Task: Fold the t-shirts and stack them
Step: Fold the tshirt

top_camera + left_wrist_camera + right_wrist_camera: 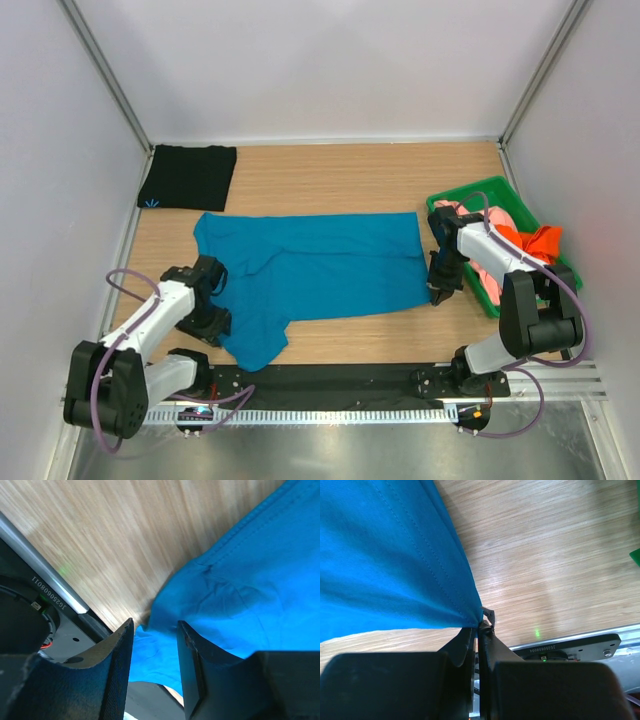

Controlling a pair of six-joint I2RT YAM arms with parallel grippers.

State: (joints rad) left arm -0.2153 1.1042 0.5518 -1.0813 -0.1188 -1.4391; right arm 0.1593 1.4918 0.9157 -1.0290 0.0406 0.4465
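**Progress:** early, by my reading. One garment is finished. The black t-shirt (187, 177) lies folded into a flat rectangle at the far left corner of the counter (340, 175), its small light-blue mark at the near edge. There is no stack yet, and nothing rests on it.

**In hand:** the teal-blue t-shirt (320, 268) is spread across the middle of the counter, its far side already folded in over the body, with one sleeve trailing toward the near left.
- The right fingers (479, 630) are closed tight on its near right hem corner, and the cloth is drawn taut from the pinch.
- The left fingers (125, 640) stand apart over the near left edge of the same shirt. The cloth edge lies in the gap, not pinched as far as can be seen.

I judge this to be the set-up for the next fold.

**Outstanding:** the orange t-shirt (535, 240) and the pink t-shirt (490, 280) lie crumpled together in the green tray (465, 190) at the right, untouched. Three shirts are left to fold, and the stacking has not begun
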